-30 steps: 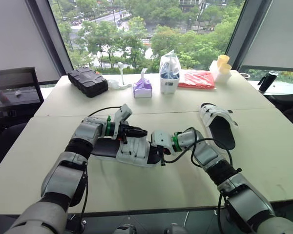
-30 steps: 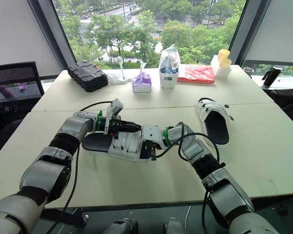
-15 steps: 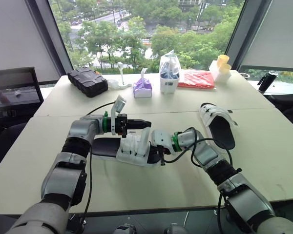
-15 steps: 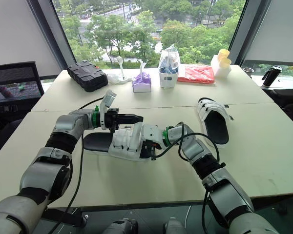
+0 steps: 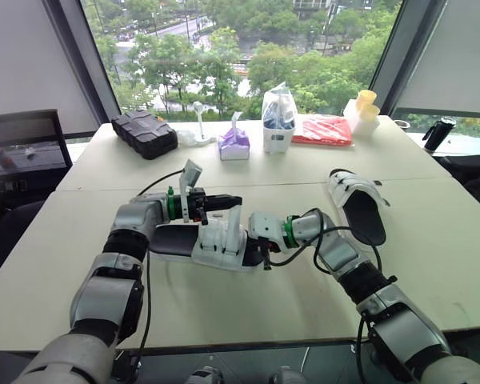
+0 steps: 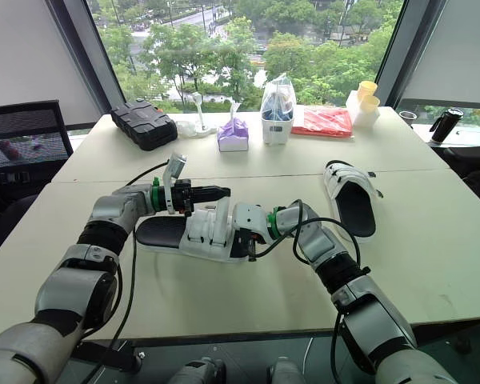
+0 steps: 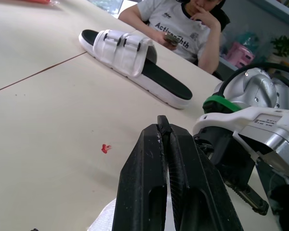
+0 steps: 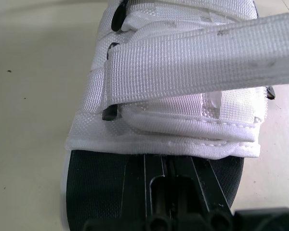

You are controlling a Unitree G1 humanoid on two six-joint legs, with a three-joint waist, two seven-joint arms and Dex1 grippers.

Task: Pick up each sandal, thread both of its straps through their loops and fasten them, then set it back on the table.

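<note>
Table [image 5: 224, 312]: two sandals on it. The near sandal [image 5: 212, 244] lies between the arms, its long axis running from the robot's left to its right. The far sandal [image 5: 348, 192] sits well apart on the right side, with its straps lying flat.

Right gripper [image 5: 254, 249]: at the near sandal's right end, shut and apparently resting on the footbed. The contact is black on black in the right wrist view, so it is hard to read.

Left gripper [image 5: 237, 199]: just above the sandal's upper and pointing rightward along its length, jaws together.

Strap [image 5: 234, 221]: passes through its black loop [image 8: 110, 113] and rises taut from the upper to the left jaws. Judged pinched there, though the pinch itself is not visible. The left gripper is the farther one.

Judgement: the coming move turns on the strap standing upright above the upper. It must fold back down across the sandal's width to fasten.

Unclear: whether the other strap [image 8: 183, 6], cut off in the right wrist view, is fastened.
</note>
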